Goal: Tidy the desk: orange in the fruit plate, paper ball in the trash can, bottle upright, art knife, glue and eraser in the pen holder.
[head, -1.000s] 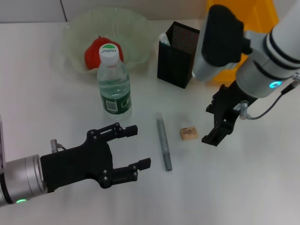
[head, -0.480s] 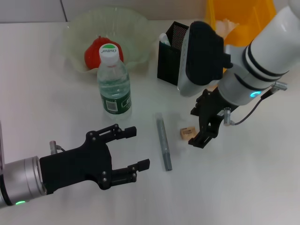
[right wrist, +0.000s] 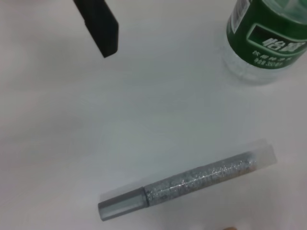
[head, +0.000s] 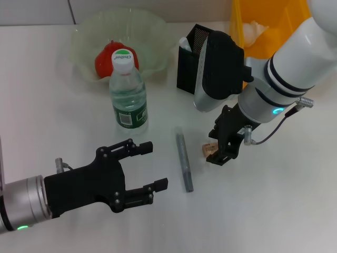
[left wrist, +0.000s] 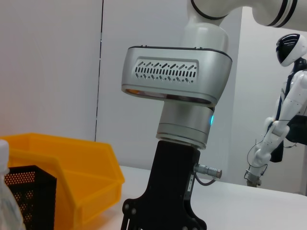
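Observation:
My right gripper (head: 217, 152) is open and hangs low right over the tan eraser (head: 209, 149), partly covering it. One of its black fingers (right wrist: 98, 26) shows in the right wrist view. The grey art knife (head: 184, 158) lies just left of the eraser and also shows in the right wrist view (right wrist: 187, 184). The bottle (head: 128, 92) stands upright; its green label (right wrist: 266, 43) shows too. The orange (head: 108, 58) lies in the fruit plate (head: 152, 31). The black pen holder (head: 197, 63) holds a white glue (head: 184, 43). My left gripper (head: 157, 164) is open and empty at the front left.
A yellow bin (head: 284, 21) at the back right holds a paper ball (head: 253, 27). The left wrist view shows the right arm's wrist (left wrist: 175, 96), the bin (left wrist: 62, 163) and the pen holder (left wrist: 29, 191).
My right gripper has moved left and down, from right of the eraser to directly over it. The left arm has not moved.

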Robot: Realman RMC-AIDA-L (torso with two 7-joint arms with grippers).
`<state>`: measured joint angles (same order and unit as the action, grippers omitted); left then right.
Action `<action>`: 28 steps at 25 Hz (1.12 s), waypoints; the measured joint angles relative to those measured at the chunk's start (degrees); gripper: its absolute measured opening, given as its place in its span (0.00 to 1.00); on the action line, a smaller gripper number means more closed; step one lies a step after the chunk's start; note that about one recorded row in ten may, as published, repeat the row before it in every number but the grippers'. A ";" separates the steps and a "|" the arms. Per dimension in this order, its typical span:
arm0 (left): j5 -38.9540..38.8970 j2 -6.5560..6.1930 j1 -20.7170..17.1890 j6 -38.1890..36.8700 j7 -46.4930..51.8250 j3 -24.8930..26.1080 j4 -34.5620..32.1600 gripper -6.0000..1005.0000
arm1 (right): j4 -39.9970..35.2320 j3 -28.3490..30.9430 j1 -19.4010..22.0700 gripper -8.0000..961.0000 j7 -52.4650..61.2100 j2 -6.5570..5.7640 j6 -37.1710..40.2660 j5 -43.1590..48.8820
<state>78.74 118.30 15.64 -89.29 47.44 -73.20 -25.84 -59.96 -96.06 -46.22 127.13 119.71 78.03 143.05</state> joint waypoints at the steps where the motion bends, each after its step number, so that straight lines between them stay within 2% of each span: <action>1: 0.00 0.00 0.00 0.00 0.00 0.00 0.00 0.77 | 0.36 0.00 -0.09 0.63 -0.03 0.00 -0.21 -0.02; 7: 0.00 0.00 0.00 -0.01 -0.12 0.00 0.00 0.77 | 2.48 -0.28 -0.51 0.62 -0.19 0.00 -2.31 -0.30; 17: 0.00 0.00 0.00 0.09 -0.34 -0.01 0.00 0.77 | 6.50 -0.62 -2.10 0.48 -0.25 0.00 -3.61 -2.21; 20: 0.00 0.00 0.00 0.09 -0.38 -0.01 0.00 0.77 | 6.29 -0.26 -2.08 0.41 -0.26 0.00 -3.45 -2.21; 25: 0.00 0.00 -0.08 0.09 -0.45 0.08 0.00 0.77 | 2.04 0.76 -0.81 0.30 0.90 -0.20 -2.01 -2.18; 26: 0.00 0.00 -0.09 0.08 -0.43 0.08 0.00 0.77 | -0.09 1.99 -0.18 0.27 1.51 -0.27 -1.41 -2.09; 27: -0.01 0.00 -0.07 0.08 -0.38 0.09 0.00 0.77 | -5.28 5.73 1.11 0.27 2.91 -0.40 0.05 -1.83; 28: -0.01 0.00 -0.07 0.08 -0.38 0.09 0.00 0.77 | -5.28 5.73 1.11 0.27 2.91 -0.40 0.05 -1.83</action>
<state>78.73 118.29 15.57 -89.20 47.06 -73.12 -25.84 -65.24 -90.33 -45.11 130.04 119.32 78.08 141.22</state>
